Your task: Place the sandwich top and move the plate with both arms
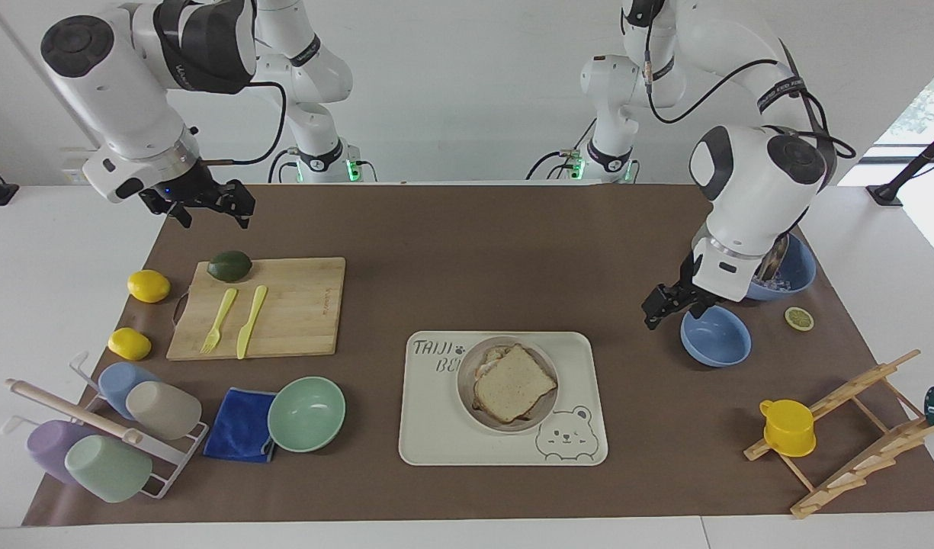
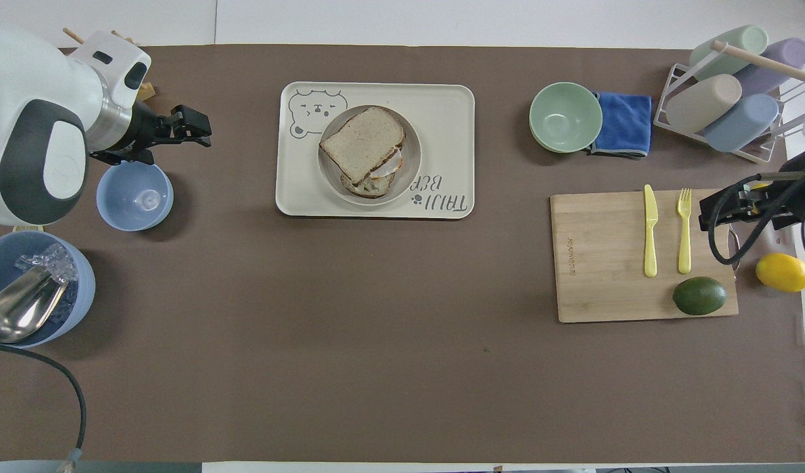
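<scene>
Bread slice: lying flat on top of the stacked sandwich, on the plate; corners sit a bit skewed vs the slice below.
Plate: on the cream tray, mid-table, nearer the table edge away from the robots.
Left claw: up in the air, empty, just beside the small blue bowl, over the brown mat toward the tray; well apart from plate. Finger gap: wide open.
Right claw: in the air, empty, over the mat edge near the avocado and cutting board; fingers look spread apart. Arm waits.
Other: green bowl w/ blue cloth beside it, toward right arm's end; big blue bowl w/ metal scoop near left arm.
</scene>
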`<action>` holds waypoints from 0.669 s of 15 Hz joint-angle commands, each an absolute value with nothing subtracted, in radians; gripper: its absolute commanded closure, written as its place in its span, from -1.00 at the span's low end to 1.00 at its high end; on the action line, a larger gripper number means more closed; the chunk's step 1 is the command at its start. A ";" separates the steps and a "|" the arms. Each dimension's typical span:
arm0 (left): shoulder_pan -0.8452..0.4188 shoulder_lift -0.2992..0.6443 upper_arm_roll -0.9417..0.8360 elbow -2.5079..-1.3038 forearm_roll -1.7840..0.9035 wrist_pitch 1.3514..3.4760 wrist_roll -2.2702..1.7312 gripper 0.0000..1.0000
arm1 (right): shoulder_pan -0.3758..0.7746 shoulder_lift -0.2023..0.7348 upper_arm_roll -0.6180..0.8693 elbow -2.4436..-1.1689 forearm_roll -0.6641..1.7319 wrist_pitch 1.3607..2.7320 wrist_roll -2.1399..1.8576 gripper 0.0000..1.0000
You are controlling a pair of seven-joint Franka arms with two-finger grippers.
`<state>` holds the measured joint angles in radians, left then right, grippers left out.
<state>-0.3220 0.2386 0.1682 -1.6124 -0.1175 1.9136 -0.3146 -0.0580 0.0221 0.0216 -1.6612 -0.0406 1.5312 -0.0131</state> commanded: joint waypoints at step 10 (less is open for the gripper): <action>-0.330 -0.024 0.179 -1.628 0.009 1.517 -0.169 -1.00 | -0.069 0.003 0.029 -1.677 -0.044 1.523 -0.032 -1.00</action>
